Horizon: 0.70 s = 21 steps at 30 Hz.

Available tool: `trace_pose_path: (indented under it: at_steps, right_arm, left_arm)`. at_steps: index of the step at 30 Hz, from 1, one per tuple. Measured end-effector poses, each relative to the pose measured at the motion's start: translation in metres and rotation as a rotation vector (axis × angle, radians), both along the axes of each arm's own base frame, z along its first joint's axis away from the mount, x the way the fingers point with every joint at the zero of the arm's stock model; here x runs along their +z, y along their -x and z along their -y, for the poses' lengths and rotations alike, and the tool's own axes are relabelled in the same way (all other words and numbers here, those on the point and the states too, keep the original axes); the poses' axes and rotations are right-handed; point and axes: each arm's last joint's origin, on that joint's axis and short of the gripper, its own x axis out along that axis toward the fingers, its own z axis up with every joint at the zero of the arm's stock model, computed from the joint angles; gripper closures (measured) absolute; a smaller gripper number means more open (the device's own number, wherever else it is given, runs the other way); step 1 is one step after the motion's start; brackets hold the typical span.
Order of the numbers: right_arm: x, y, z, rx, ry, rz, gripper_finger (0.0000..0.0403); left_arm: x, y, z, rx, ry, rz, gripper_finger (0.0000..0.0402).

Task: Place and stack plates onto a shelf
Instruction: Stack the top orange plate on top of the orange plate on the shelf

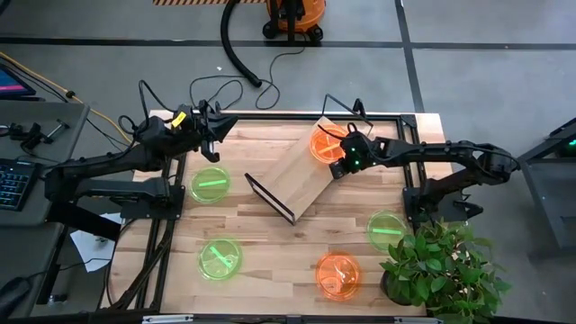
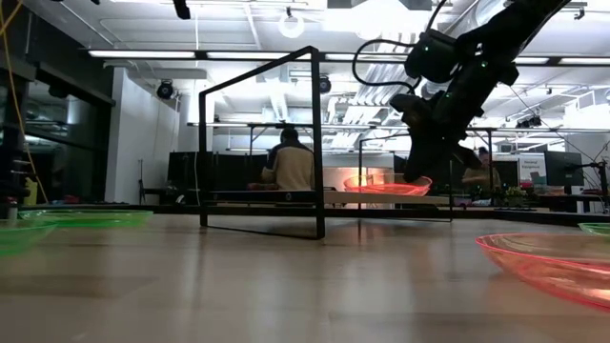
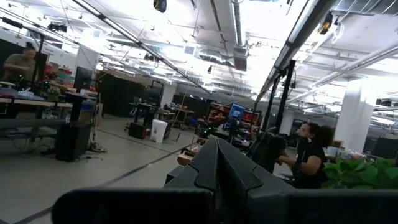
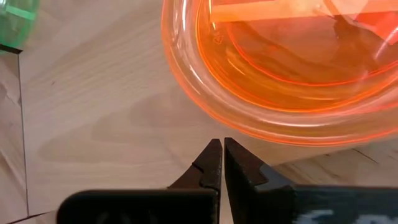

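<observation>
The shelf (image 1: pixel 290 177) stands slantwise at mid-table, a light-wood board on a black wire frame (image 2: pixel 316 143). An orange plate (image 1: pixel 321 141) rests on the board's far right corner. The right wrist view shows doubled rims on this orange plate (image 4: pixel 280 81), as of one nested in another. My right gripper (image 4: pixel 222 149) is shut, slanting down over the board, its tips just short of the plate's rim. My left gripper (image 3: pixel 217 163) is shut and held high at the table's far left (image 1: pixel 214 126), pointing into the room. Three green plates (image 1: pixel 210 184) (image 1: pixel 220 257) (image 1: pixel 387 229) and one orange plate (image 1: pixel 338 273) lie on the tabletop.
A potted plant (image 1: pixel 441 270) stands at the near right corner, close to the right-hand green plate. People sit at desks in the room beyond the table (image 2: pixel 289 164). Bare tabletop lies between the shelf and the near plates (image 1: pixel 279 243).
</observation>
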Motion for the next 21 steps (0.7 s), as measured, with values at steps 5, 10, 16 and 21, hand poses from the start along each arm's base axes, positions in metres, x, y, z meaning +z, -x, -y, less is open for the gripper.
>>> trace_pose_path:
  at_steps: [5, 10, 16, 21]
  right_arm:
    - [-0.0014, 0.0014, 0.0002, -0.046, -0.001, -0.023, 0.0403]
    - [-0.0021, 0.0027, 0.0017, -0.122, 0.005, -0.037, 0.0403]
    - [-0.0017, 0.0027, 0.0029, -0.165, 0.020, -0.036, 0.0403]
    - [-0.0009, 0.0019, 0.0039, -0.224, 0.012, -0.017, 0.0403]
  left_arm:
    - [0.0000, 0.0000, 0.0000, 0.000, 0.000, 0.000, 0.0401]
    - [0.0000, -0.0001, 0.0000, 0.000, 0.000, 0.000, 0.0401]
    - [-0.0001, -0.0001, 0.0000, 0.000, 0.000, 0.000, 0.0401]
    - [0.0000, -0.0001, 0.0000, 0.000, 0.001, 0.000, 0.0401]
